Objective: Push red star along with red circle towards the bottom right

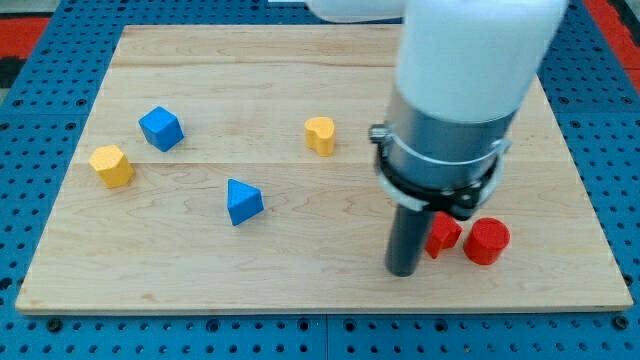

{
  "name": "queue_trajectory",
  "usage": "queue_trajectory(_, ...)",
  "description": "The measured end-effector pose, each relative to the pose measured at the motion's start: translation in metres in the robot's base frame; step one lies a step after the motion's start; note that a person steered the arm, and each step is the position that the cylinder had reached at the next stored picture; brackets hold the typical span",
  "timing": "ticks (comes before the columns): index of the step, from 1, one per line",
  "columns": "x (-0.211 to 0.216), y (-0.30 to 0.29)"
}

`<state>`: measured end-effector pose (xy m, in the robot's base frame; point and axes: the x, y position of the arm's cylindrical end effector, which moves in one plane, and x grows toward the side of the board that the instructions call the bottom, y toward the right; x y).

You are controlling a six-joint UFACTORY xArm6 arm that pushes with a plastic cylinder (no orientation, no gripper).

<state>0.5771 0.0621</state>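
Note:
The red star [443,234] lies near the board's bottom right, partly hidden by my rod. The red circle [487,241] stands just to its right, close to it or touching. My tip [403,270] rests on the board just left of the red star, close against it. The arm's white and grey body covers the board above both red blocks.
A yellow block [320,134] sits at top centre. A blue triangle [242,201] lies left of centre. A blue cube [160,128] and a yellow block [111,165] sit at the left. The wooden board [300,285] ends just below and right of the red blocks.

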Motion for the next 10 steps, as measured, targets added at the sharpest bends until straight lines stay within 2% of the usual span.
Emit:
queue_trajectory(2, -0.060, -0.011)
queue_trajectory(6, -0.046, 0.025)
queue_trajectory(10, -0.032, 0.031)
